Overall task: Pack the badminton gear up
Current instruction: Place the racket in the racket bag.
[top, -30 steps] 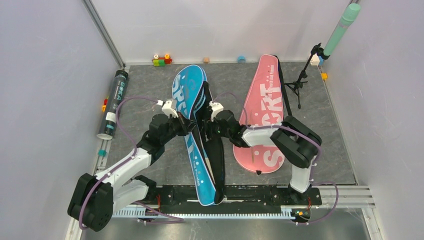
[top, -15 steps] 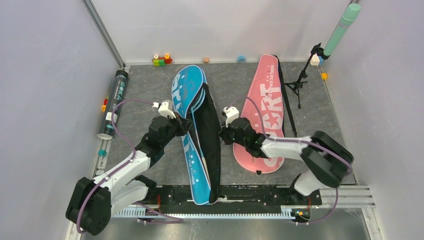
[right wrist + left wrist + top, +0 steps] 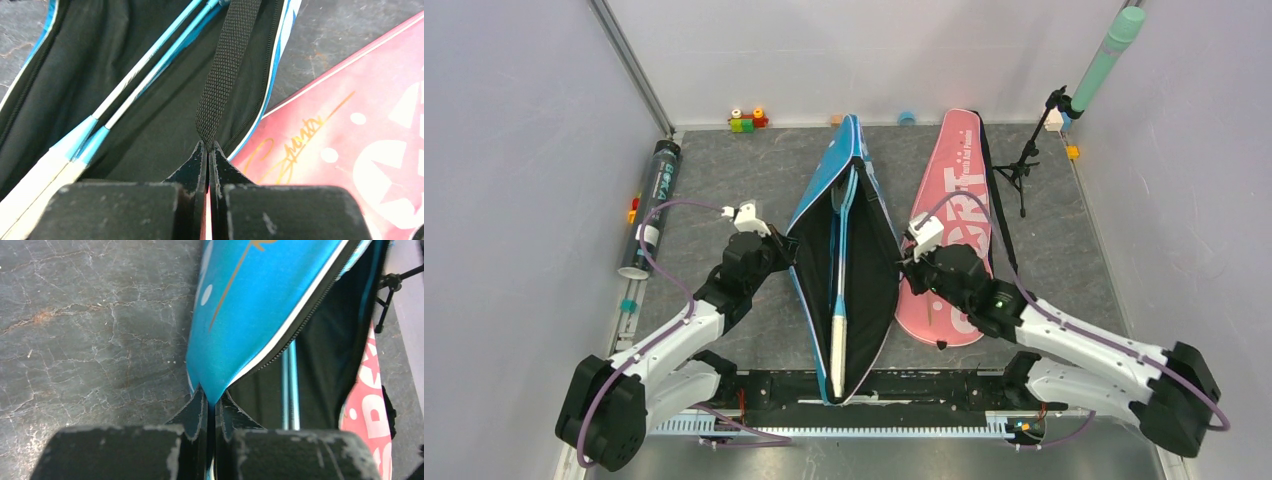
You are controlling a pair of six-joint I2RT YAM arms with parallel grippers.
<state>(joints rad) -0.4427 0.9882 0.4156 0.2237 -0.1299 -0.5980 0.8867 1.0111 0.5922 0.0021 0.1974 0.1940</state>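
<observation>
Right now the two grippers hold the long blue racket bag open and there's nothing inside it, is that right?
Not quite. The left gripper and right gripper do hold the long blue racket bag open, but it isn't empty: slim blue rackets with white handles lie inside, shown in the right wrist view.

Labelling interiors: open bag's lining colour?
Black. The lining shows best in right wrist view.

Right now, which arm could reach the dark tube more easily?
Left, probably. The dark tube lies far left, on the left gripper's side. The right gripper is across the open blue bag, clamped on its black strap. The left must release the bag edge first.
</observation>
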